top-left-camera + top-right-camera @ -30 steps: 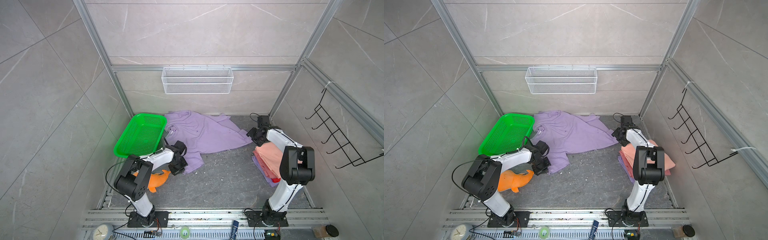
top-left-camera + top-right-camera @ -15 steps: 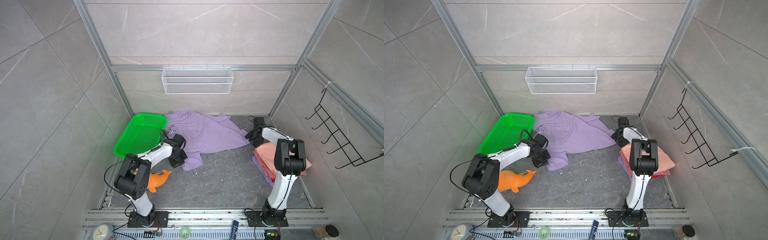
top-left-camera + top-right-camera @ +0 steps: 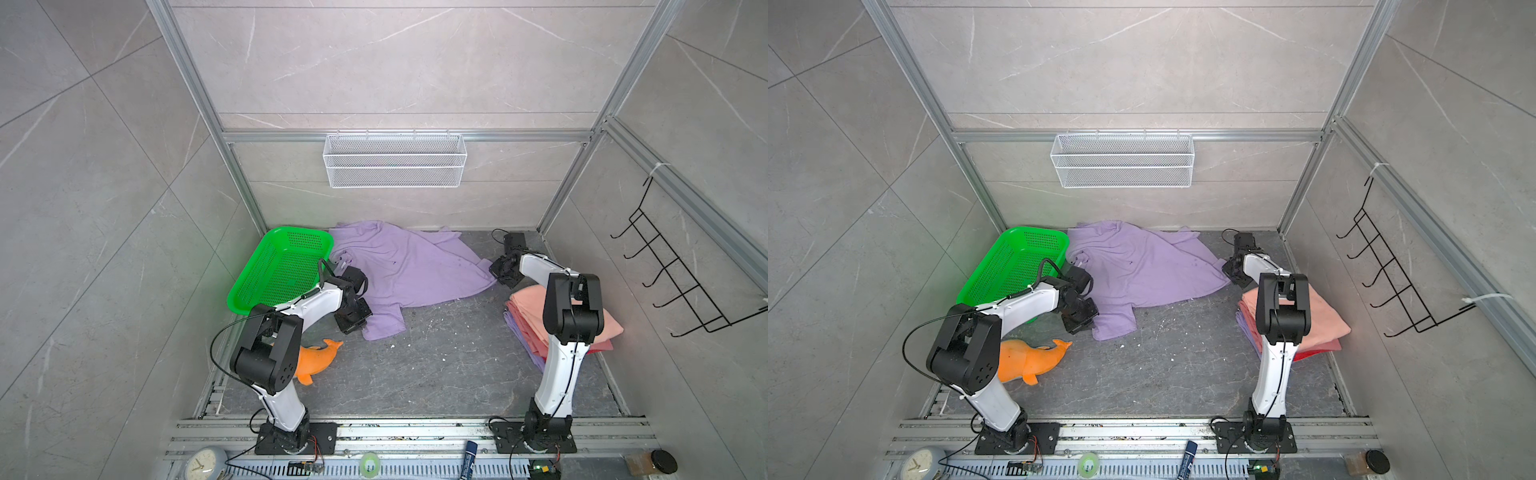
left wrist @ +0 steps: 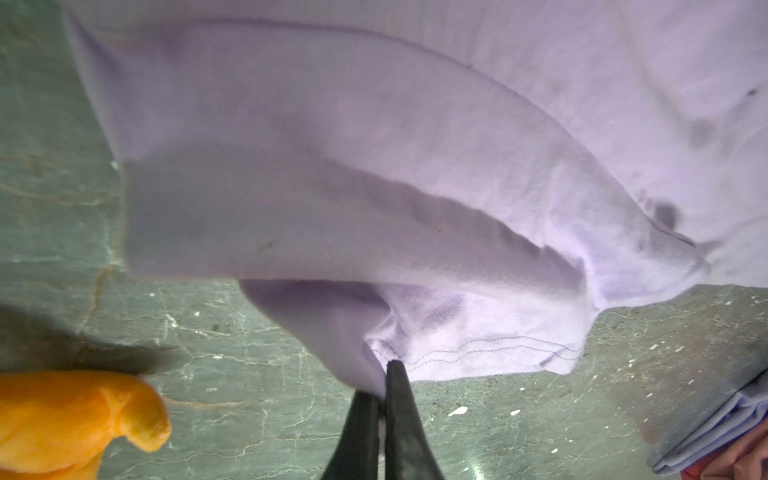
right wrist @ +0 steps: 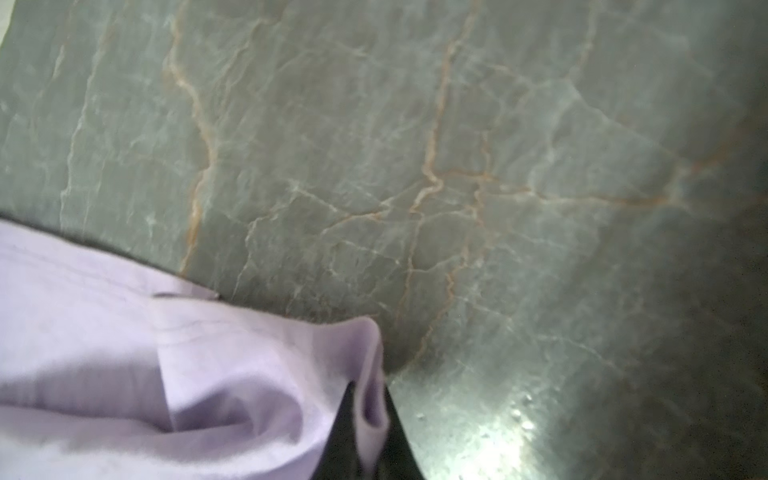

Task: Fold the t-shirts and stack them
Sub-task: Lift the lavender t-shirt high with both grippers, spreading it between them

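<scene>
Spread t-shirt (image 3: 407, 270): lilac-purple, a few dark smudges, darker stitched seam lines.
Folded t-shirts (image 3: 536, 307): salmon-pink on top, red below, lilac at the bottom edge.
Basket (image 3: 278, 274): bright green, regular grid of small holes.
Plush dolphin (image 3: 316, 357): orange.
Table (image 3: 436, 365): dark grey stone pattern, pale and rust-coloured veins, white flecks.
Wall shelf (image 3: 395, 166): white wire mesh.
Hook rack (image 3: 681, 282): black.

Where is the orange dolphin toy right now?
In both top views the orange dolphin lies on the left side, partly hidden behind the left arm, nearer the camera than the green basket and left of the lilac t-shirt.
</scene>
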